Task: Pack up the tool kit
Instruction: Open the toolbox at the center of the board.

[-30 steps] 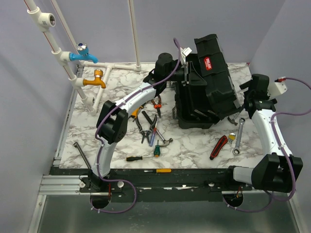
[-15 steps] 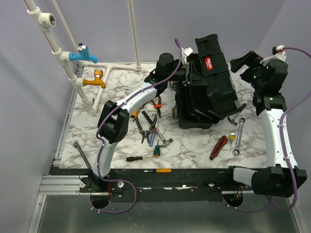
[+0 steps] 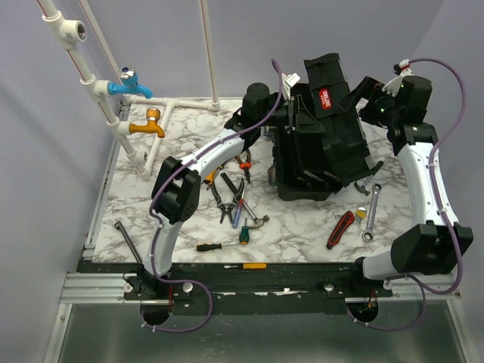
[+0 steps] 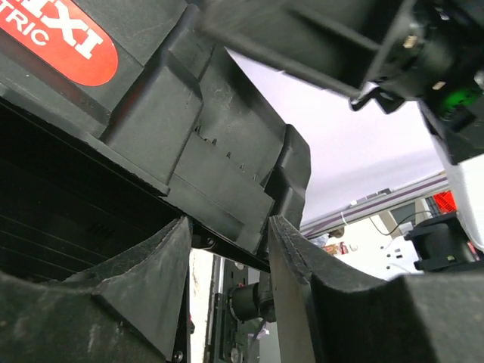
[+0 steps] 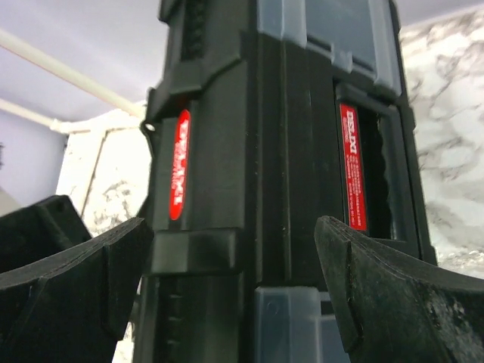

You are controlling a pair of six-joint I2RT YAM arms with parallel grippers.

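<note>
While the toolbox [image 3: 302,178] sits open at the back-right of the table [image 3: 151,219], its lid [image 3: 333,113] stands raised. Your right arm has swung up off the table's right side in the last second. The right gripper [image 5: 233,227] now faces the lid's outer face, jaws wide, touching nothing. The left gripper [image 4: 227,234] straddles the lid's edge and has eased slightly; can't tell if it grips. Looks like a lid handover. Pliers [image 3: 227,197] and wrench [image 3: 370,215] lie outside, so packing has barely begun.
</note>
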